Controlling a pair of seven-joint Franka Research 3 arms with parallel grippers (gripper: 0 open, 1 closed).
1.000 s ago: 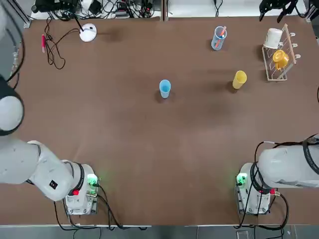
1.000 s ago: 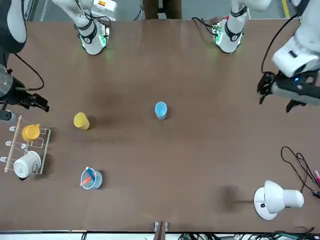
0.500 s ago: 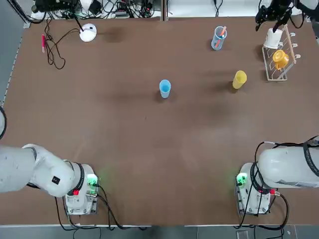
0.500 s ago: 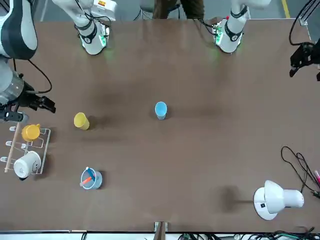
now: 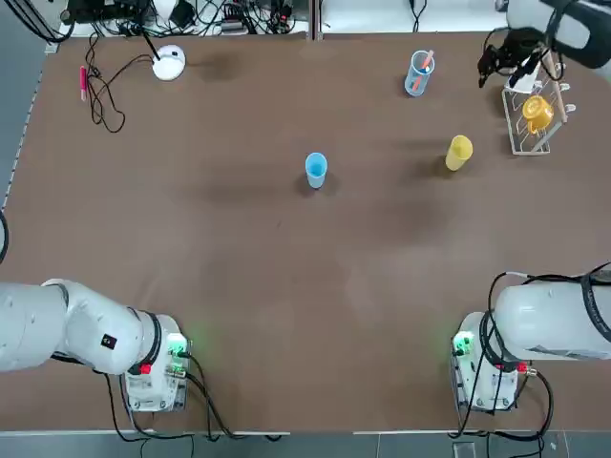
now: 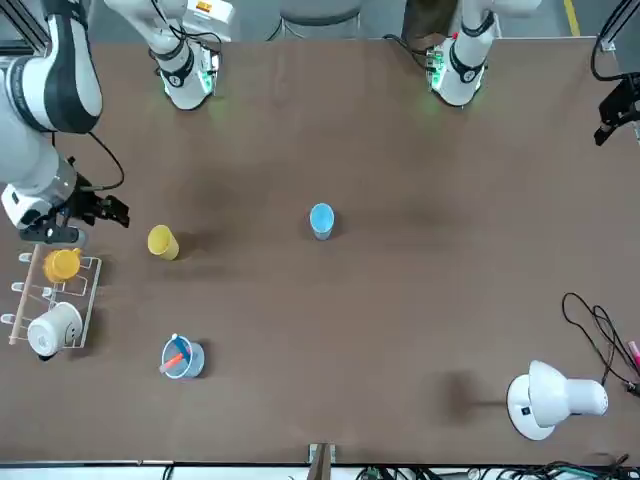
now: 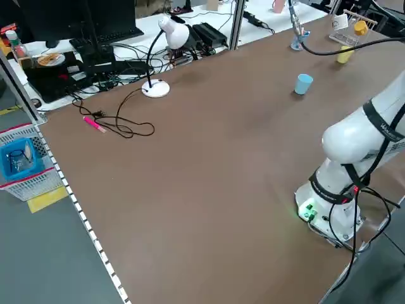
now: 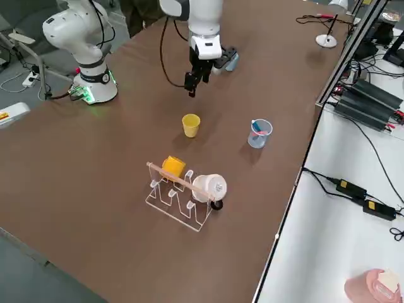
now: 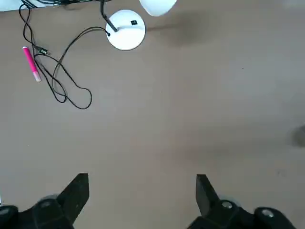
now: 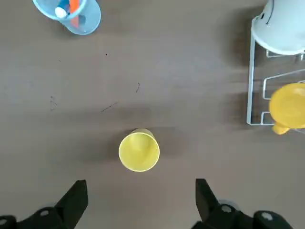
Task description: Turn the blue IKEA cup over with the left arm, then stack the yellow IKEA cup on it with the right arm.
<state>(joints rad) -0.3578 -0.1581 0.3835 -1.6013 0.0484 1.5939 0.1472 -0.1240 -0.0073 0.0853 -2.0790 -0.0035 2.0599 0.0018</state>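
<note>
Yellow cup (image 10: 139,151) upright ahead of right jaws (image 10: 142,205), 1 arm near.
Both jaws spread, empty; left jaws (image 9: 143,202) well apart from blue cup (image 5: 316,170).

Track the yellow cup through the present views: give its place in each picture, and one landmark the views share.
Top: yellow cup, right of centre, upper half.
Front: left of centre.
Left side: upper right.
Right side: just left of centre, upper half.
Left wrist: not in it.
Right wrist: near centre.
Landmark: the brown table, in every view.
</note>
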